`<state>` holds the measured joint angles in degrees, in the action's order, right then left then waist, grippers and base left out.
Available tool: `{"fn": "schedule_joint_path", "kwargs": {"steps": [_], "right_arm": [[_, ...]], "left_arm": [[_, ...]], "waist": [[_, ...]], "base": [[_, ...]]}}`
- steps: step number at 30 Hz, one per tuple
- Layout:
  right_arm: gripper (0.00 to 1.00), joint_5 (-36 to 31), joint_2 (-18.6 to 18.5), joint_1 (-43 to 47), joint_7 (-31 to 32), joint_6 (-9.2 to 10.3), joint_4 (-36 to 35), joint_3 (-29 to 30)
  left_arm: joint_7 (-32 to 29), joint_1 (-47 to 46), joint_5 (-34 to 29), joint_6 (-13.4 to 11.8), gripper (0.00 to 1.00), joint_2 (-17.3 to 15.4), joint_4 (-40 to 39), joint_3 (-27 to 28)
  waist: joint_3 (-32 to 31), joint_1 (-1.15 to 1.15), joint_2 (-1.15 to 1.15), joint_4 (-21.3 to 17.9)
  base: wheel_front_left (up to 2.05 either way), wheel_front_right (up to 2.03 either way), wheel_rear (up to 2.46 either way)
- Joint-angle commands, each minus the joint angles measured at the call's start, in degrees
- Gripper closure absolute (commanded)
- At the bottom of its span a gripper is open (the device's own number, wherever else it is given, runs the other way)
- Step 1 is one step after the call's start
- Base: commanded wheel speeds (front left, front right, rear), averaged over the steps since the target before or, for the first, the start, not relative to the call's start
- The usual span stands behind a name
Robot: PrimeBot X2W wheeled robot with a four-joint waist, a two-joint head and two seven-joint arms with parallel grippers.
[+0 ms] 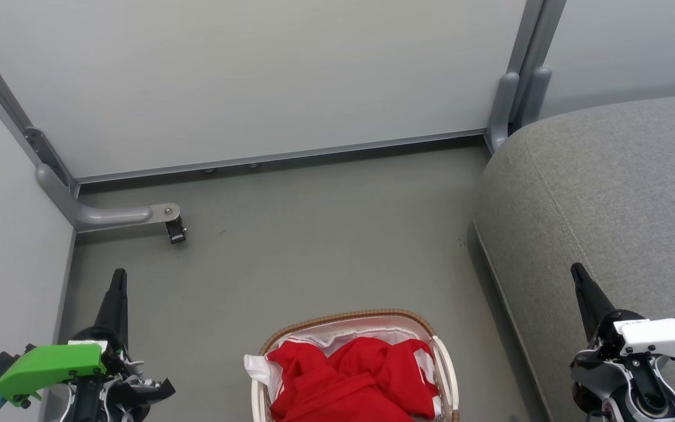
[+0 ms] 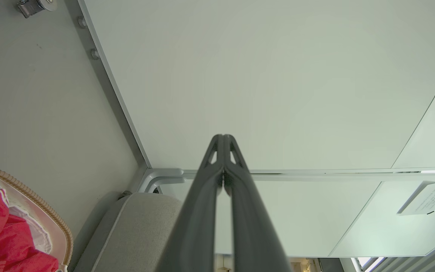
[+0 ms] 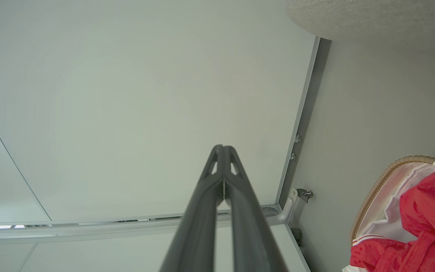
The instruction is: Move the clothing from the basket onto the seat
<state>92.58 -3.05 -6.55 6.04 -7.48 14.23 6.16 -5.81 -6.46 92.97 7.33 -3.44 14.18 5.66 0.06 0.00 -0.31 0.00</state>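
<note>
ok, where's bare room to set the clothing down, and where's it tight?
Bare: seat top from its rounded edge back; floor between basket and wall panel. Tight: inside the basket, heaped with clothing.

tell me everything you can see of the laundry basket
The oval cream-white plastic laundry basket has a brown woven rim and a white cloth liner draped over its edge. It stands upright on the grey floor, left of the grey fabric sofa with a strip of floor between, and holds crumpled bright red clothing. The head view's bottom edge cuts off its near part.
</note>
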Motion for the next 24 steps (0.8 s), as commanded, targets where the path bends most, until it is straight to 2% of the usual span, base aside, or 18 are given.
{"fn": "schedule_joint_path", "kwargs": {"steps": [1, 2, 7, 13, 24], "right_arm": [[1.00, -0.3, -0.1, 0.3, 0.2, -0.02, -0.1, 0.2], [0.00, 0.0, 0.0, 0.0, 0.0, 0.00, 0.0, 0.0], [0.00, -0.2, 0.5, 0.4, -0.1, 0.01, 1.2, -0.2], [0.00, -3.2, -0.9, -0.6, -2.0, 0.01, 1.1, -1.9], [0.00, -14.8, -2.9, -3.0, -5.1, 0.00, 1.8, -4.0]], "left_arm": [[-0.1, 0.1, -0.4, 0.3, 1.00, -0.1, 0.0, 0.3], [0.0, 0.0, 0.0, 0.0, 0.00, 0.0, 0.0, 0.0], [0.4, 0.4, -0.1, 0.0, 0.00, 0.5, 1.7, -0.1], [2.2, -0.4, -2.4, 0.0, 0.00, 0.0, 2.4, -1.0], [5.0, -1.4, -17.9, 0.0, 0.00, -0.9, 2.4, -1.9]], "waist": [[0.0, 0.00, 0.31, 0.0], [0.0, 0.00, 0.00, 0.0], [0.0, 0.00, 0.01, 0.0], [0.1, 0.00, 0.02, 0.1], [0.5, 0.00, 0.05, 0.2]], "base": [[0.00, 0.00, 0.00], [0.00, 0.00, 0.00], [0.00, 0.00, 0.00], [0.00, 0.00, 0.00], [0.00, 0.00, 0.00]]}}
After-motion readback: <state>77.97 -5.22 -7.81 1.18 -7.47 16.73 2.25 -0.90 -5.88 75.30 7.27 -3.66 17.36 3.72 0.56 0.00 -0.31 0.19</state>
